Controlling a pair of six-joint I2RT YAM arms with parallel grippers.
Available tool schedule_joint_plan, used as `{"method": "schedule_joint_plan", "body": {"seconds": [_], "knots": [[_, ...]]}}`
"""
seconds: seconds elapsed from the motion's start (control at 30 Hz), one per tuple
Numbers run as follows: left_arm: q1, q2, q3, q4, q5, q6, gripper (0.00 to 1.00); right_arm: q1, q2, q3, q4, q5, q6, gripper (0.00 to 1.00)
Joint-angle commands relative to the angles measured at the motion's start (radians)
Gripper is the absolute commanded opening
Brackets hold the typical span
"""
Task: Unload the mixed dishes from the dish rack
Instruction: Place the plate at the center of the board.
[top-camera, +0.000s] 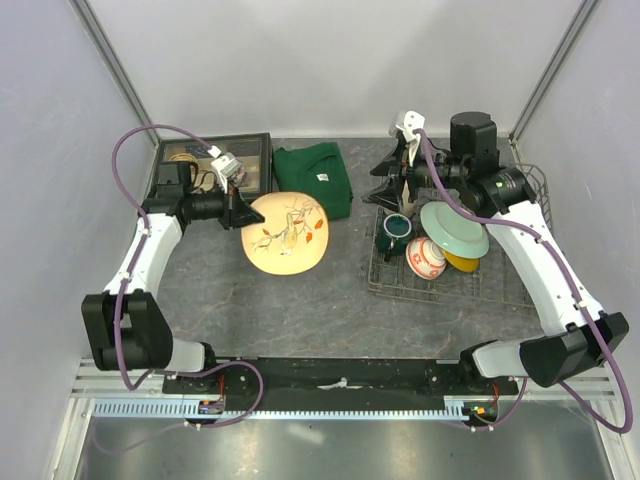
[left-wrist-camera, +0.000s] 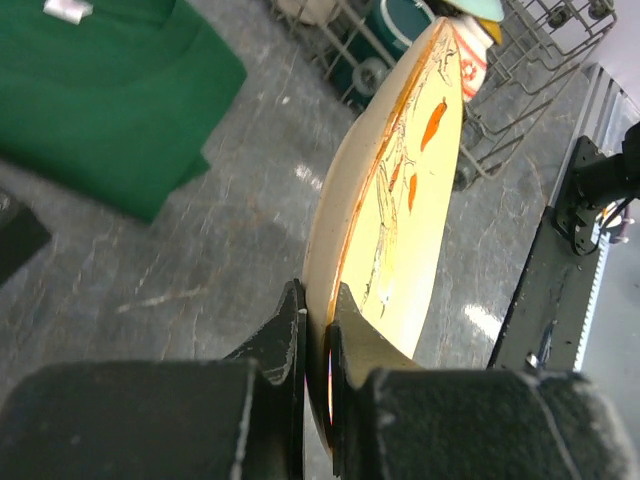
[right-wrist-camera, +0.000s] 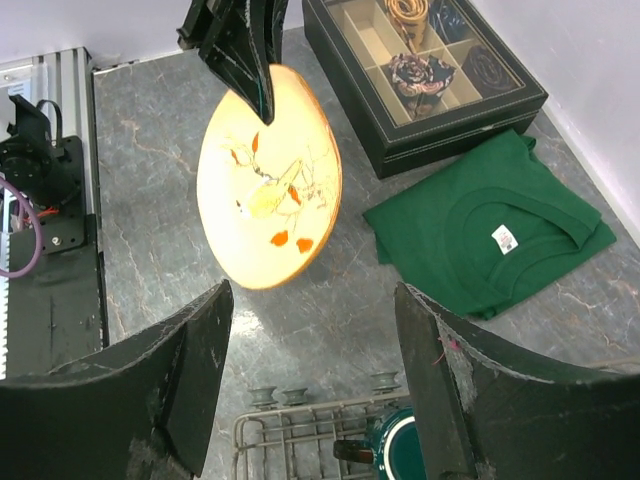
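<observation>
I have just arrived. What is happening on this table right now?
The left fingers are shut on the rim of a cream plate and hold it tilted above the table, in front of the green cloth and left of the dish rack. The right fingers are open and empty, above the rack's far left corner. A dark green mug, a red-and-white bowl, a pale green plate and a yellow plate are in the rack, not yet unloaded.

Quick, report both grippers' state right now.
Left gripper: closed on the rim of the cream plate.
Right gripper: open, holding nothing.
</observation>
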Motion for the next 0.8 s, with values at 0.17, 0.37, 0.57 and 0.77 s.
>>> {"method": "schedule_joint_plan", "body": {"seconds": [0.17, 0.37, 0.57, 0.77], "knots": [[0.086, 0.085, -0.001, -0.101, 0.191, 0.093, 0.02, 0.001, -0.016, -0.035, 0.032, -0.009, -0.037, 0.74], [0.085, 0.126, -0.042, -0.046, 0.16, -0.003, 0.02, 0.001, -0.007, -0.036, 0.032, -0.012, -0.033, 0.74], [0.051, 0.154, -0.107, 0.025, 0.11, -0.108, 0.02, 0.001, -0.004, -0.042, 0.032, -0.009, -0.031, 0.74], [-0.006, 0.162, -0.156, 0.094, 0.051, -0.177, 0.02, 0.001, -0.004, -0.053, 0.034, -0.009, -0.031, 0.74]]}}
